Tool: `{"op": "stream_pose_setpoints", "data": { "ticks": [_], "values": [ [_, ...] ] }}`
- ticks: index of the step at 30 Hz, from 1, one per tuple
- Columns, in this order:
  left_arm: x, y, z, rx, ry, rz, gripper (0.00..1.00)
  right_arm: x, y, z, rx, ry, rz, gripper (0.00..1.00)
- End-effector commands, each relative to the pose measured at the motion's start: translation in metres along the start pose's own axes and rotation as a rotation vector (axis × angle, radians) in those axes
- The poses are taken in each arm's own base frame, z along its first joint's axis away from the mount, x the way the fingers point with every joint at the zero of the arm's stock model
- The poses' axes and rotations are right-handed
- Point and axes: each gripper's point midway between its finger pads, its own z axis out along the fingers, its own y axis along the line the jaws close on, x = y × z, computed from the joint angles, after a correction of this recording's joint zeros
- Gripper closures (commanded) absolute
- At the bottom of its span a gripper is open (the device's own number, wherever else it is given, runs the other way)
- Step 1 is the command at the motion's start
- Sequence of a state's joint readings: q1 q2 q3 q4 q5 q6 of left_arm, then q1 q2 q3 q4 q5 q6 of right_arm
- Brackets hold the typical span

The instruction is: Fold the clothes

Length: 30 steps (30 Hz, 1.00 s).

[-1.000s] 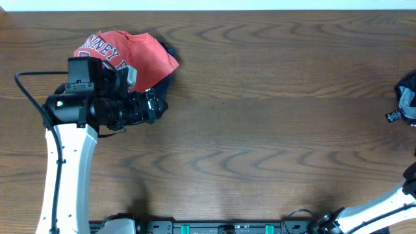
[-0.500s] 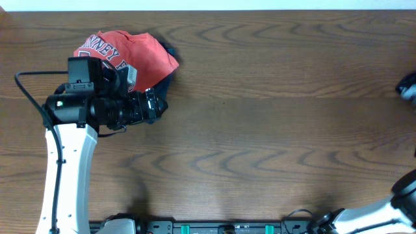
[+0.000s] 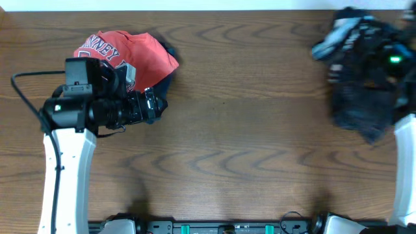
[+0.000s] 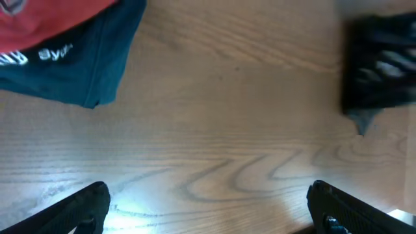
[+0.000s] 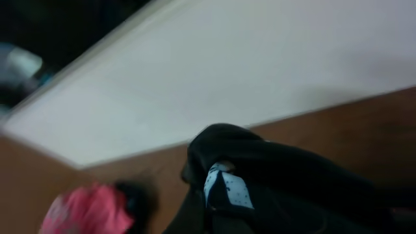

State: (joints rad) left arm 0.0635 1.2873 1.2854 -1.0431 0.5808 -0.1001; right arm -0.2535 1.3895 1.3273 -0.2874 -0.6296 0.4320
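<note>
The clothes, a black jersey (image 3: 364, 84), hang bunched and motion-blurred over the table's far right corner. My right gripper is shut on the jersey, with its fingers buried in the cloth. In the right wrist view, black fabric (image 5: 292, 188) with a pale dotted patch fills the lower frame. The left wrist view shows the jersey (image 4: 380, 71) as a dark blur at the upper right. My left gripper (image 3: 151, 104) stands open and empty over bare wood, just right of the red T-shirt. Its two fingertips (image 4: 84, 208) are far apart.
A red T-shirt with white lettering (image 3: 127, 52) lies on a navy folded garment (image 3: 162, 88) at the back left, under the left arm. The navy garment (image 4: 84, 65) shows at the left wrist view's top left. The right arm's white link (image 3: 406, 149) runs along the right edge.
The jersey, a scrap at the right edge before, has swung up and inward over the far right corner with the right arm. The left arm has barely moved.
</note>
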Motion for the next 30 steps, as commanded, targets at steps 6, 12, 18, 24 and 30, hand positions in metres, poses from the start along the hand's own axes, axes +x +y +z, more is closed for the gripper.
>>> {"op": "stream_pose_setpoints", "data": {
  "ticks": [6,12,18,24,30],
  "values": [
    [-0.008,-0.031,-0.045,0.045,-0.184,0.130,0.02,0.059,0.080,0.024,-0.152,0.152,-0.165,0.99],
    [-0.006,-0.038,-0.057,0.052,-0.225,0.155,0.02,0.018,0.062,-0.005,0.008,-0.008,-0.256,0.99],
    [-0.007,-0.038,-0.057,0.052,-0.226,0.155,0.02,-0.055,0.008,-0.070,0.244,-0.256,-0.290,0.99],
    [-0.007,-0.037,-0.056,0.051,-0.222,0.153,0.02,-0.087,-0.004,-0.122,0.321,-0.391,-0.269,0.99],
    [-0.007,-0.037,-0.055,0.051,-0.221,0.153,0.02,-0.072,0.046,-0.127,0.136,-0.356,-0.263,0.99]
  ]
}}
